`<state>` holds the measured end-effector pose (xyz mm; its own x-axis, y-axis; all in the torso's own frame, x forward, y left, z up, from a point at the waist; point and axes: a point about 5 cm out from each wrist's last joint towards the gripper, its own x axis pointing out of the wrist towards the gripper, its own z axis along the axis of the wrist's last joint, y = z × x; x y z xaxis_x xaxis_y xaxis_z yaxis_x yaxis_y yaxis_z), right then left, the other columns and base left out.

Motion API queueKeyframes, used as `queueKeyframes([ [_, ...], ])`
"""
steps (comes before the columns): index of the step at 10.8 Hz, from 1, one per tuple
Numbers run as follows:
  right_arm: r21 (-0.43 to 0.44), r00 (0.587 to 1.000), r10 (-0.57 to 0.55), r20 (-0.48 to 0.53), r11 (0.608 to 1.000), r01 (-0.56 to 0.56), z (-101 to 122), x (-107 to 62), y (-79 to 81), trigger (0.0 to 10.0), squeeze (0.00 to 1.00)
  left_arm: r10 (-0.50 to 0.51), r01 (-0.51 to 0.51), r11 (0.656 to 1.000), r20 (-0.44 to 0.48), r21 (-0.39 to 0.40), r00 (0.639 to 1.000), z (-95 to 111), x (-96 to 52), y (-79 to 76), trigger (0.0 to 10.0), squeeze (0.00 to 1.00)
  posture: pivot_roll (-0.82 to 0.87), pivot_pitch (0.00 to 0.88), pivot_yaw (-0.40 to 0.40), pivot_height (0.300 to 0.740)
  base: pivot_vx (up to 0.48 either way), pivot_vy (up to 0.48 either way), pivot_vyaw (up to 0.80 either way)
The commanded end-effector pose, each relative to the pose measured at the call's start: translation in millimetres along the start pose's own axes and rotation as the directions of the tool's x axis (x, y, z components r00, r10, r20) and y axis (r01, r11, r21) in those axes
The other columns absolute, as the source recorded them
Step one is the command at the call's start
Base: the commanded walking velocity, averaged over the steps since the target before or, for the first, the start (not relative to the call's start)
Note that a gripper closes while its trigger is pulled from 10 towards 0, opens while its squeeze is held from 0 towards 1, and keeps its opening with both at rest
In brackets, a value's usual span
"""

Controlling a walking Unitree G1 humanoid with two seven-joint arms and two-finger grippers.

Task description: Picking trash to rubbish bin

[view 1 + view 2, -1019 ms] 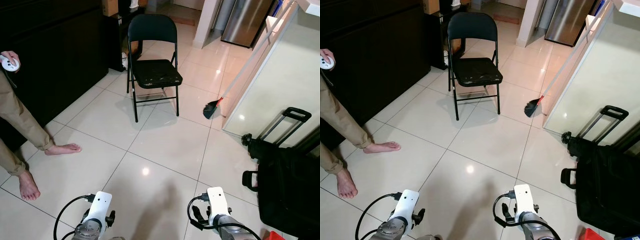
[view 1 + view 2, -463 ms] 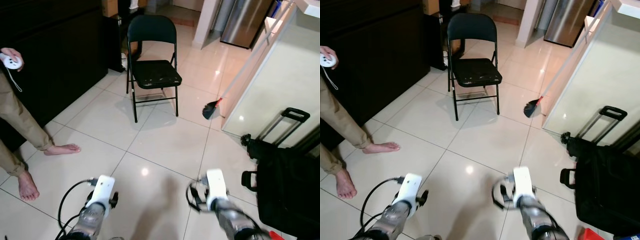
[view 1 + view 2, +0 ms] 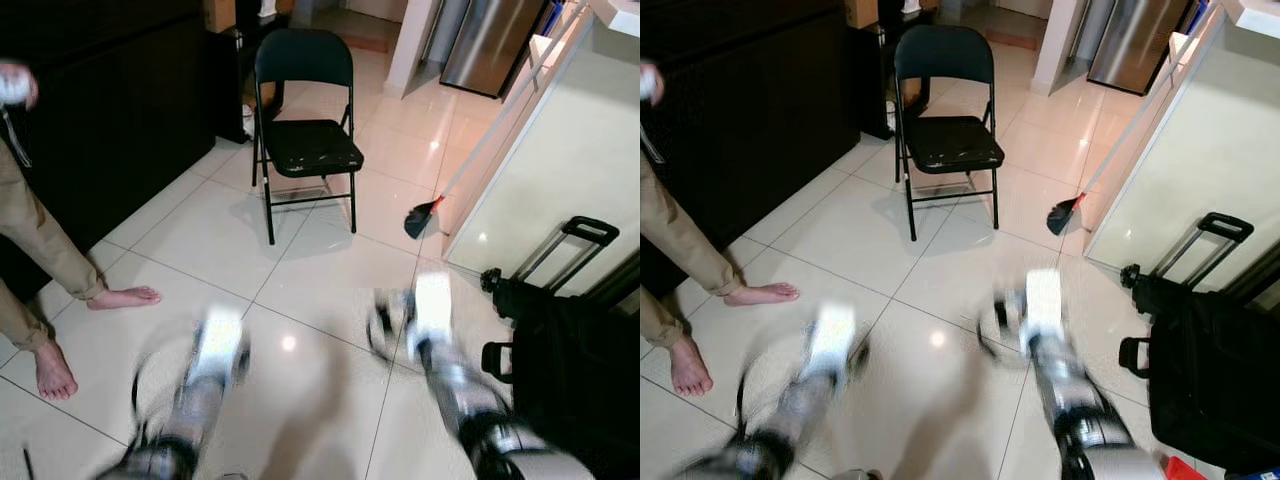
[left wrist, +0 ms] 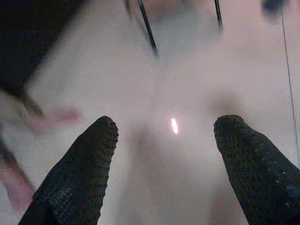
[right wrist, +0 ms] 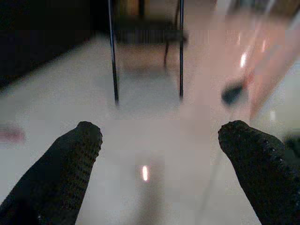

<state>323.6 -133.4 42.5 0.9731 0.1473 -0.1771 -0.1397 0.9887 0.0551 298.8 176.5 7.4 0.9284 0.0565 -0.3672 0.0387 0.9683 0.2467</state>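
Glossy white tiled floor spreads ahead. At 3 o'clock a black soft wheeled suitcase rests by a pale glass partition. A black metal folding chair stands at 12 o'clock. At 9 o'clock a barefoot person in khaki trousers stands. A long-handled broom with a black-and-red head leans at 1 o'clock beside the partition. Left gripper and right gripper hover blurred, fingers spread wide.
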Motion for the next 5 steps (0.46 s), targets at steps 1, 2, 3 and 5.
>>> queueKeyframes([
  [1,0.016,0.997,-0.026,0.072,1.0,0.025,13.7,3.3,-4.8,10.0,0.0,0.036,-0.035,0.999,0.072,-0.022,0.997,16.4,4.3,2.2,10.0,0.0,0.05,0.0,-0.123,0.74,0.0,0.0,0.0],
  [2,0.033,0.978,-0.063,0.197,0.998,0.057,40.2,9.5,-6.8,10.0,0.0,0.09,-0.083,0.996,0.199,-0.044,0.976,48.7,11.5,11.1,10.0,0.0,0.05,0.0,-0.118,0.74,0.0,0.0,0.0],
  [3,0.036,0.936,-0.076,0.343,0.997,0.067,74.6,13.5,-6.6,10.0,0.0,0.123,-0.108,0.992,0.343,-0.064,0.931,86.2,15.3,18.9,10.0,0.0,0.04,0.0,-0.11,0.74,0.0,0.0,0.0],
  [5,0.037,0.843,-0.079,0.532,0.997,0.071,121.9,10.3,-0.5,10.0,0.0,0.164,-0.134,0.986,0.533,-0.094,0.83,134.9,10.6,24.5,10.0,0.0,0.04,0.0,-0.107,0.74,0.0,0.0,0.0],
])
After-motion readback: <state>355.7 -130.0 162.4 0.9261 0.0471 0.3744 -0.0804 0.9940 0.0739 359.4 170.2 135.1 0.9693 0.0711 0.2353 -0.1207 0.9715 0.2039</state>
